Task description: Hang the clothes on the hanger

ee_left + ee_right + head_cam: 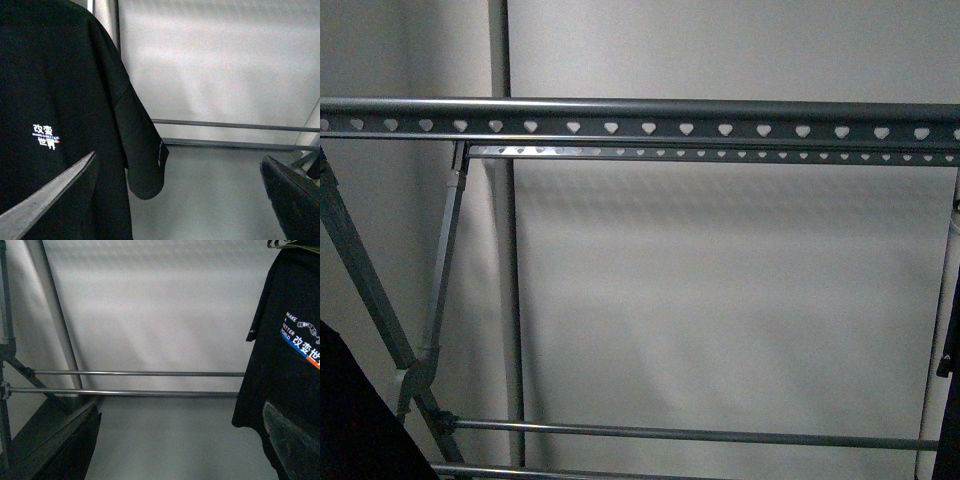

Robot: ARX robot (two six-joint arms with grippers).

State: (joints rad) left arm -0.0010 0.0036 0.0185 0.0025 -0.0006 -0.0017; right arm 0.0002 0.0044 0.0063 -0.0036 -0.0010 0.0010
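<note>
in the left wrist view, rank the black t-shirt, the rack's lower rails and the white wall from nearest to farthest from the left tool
1. black T-shirt: hangs right beside one finger of the left tool, nearest by far.
2. lower rails: two bars of the rack, partly hidden behind the shirt's sleeve.
3. white wall: behind the rails, farthest.

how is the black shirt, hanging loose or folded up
Hanging loose: the T-shirt drapes straight down, sleeve drooping free in the left wrist view. What holds it is out of view.
</note>
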